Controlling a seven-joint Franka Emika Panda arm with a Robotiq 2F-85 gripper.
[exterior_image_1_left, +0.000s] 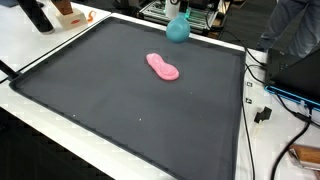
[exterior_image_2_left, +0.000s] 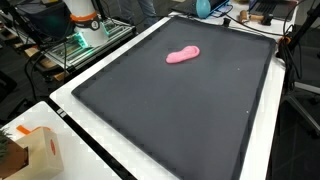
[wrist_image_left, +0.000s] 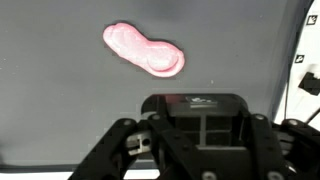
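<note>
In an exterior view, a cardboard box (exterior_image_2_left: 35, 150) is seen off the near left corner of the black mat (exterior_image_2_left: 180, 120), on a white worktop beside the one that carries the mat. Further right, a pink peanut-shaped piece (exterior_image_2_left: 182, 55) lies flat on the mat, in its far half and well inside its border. Nothing else is seen touching the piece. Right of it, over the mat's far edge, a teal rounded object (exterior_image_2_left: 204, 8) is partly cut off by the frame. In an exterior view, loose cables (exterior_image_1_left: 268, 100) are seen on the worktop just off the mat's right edge.

In the wrist view, the pink piece appears on the mat in the upper left of the picture. It is apart from the tool (wrist_image_left: 200, 150), whose dark body fills the lower middle. The tool's linkage arms are spread wide to either side of the body, so the tool is taken as partly opened. The teal object is held in it, and its fingertips are cut off by the frame. A strip of the worktop is shown past the mat's edge at the far right.
</note>
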